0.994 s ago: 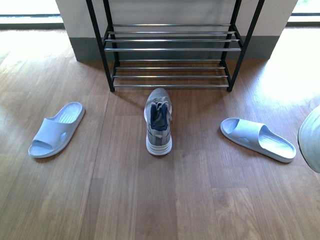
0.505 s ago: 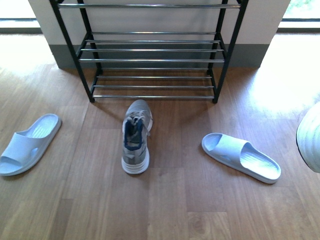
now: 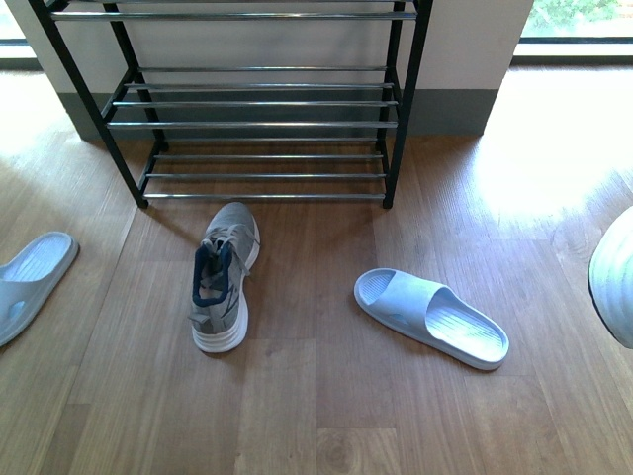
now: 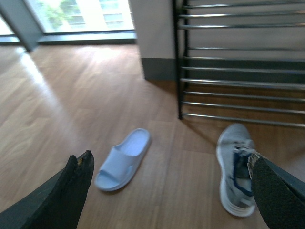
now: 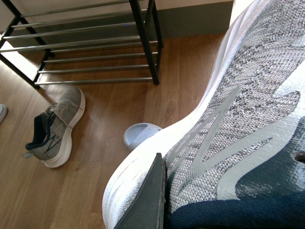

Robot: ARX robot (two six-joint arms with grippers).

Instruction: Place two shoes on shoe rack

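Observation:
The black shoe rack with silver rods stands against the wall, and shows too in the left wrist view and the right wrist view. A grey sneaker with a navy lining stands on the floor just in front of it. My right gripper is shut on a second grey sneaker, whose pale edge shows at the front view's right border. My left gripper hangs open above the floor with nothing between its fingers.
A pale blue slipper lies right of the floor sneaker. Another pale blue slipper lies at the left. The wooden floor spreads out in front, and the wall with its grey skirting runs behind the rack.
In the front view the rack, floor sneaker and both slippers have shifted left across the picture. The held sneaker stays at the right edge.

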